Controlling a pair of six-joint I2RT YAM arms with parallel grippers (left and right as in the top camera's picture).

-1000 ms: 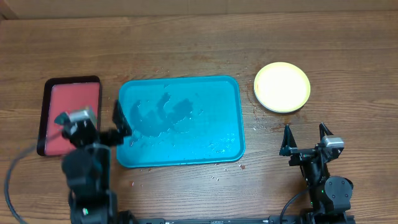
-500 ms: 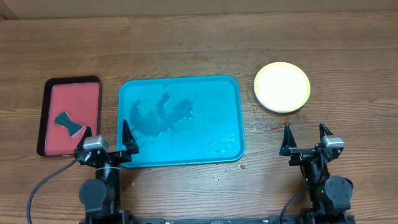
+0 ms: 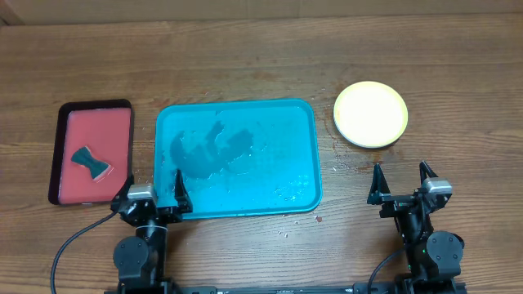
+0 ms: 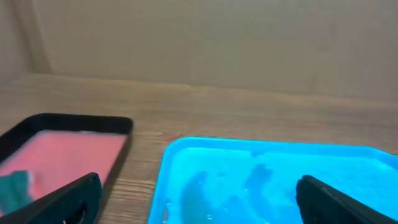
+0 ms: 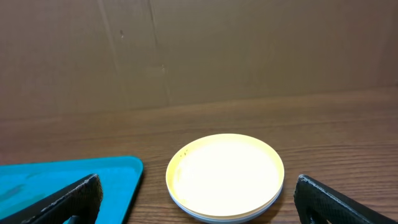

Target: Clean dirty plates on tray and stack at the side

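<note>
The teal-blue tray [image 3: 237, 159] lies at the table's middle, wet with smears and with no plate on it; it also shows in the left wrist view [image 4: 273, 177]. The plates [image 3: 370, 114] sit stacked right of the tray, the yellow-green one on top; in the right wrist view [image 5: 225, 176] a lighter rim shows beneath it. My left gripper [image 3: 155, 196] is open and empty at the tray's near left corner, its fingers [image 4: 199, 202] wide apart. My right gripper [image 3: 400, 184] is open and empty, near side of the stack, its fingers [image 5: 199, 202] wide apart.
A black-rimmed red tray [image 3: 90, 151] lies left of the teal tray, holding a dark teal bow-shaped sponge [image 3: 91, 162]. Water drops speckle the wood [image 3: 286, 233] at the tray's near edge. A brown wall [image 5: 199, 50] stands behind the table.
My left arm has drawn back from the red tray to the near edge, leaving the sponge on it. The right arm has not moved.
</note>
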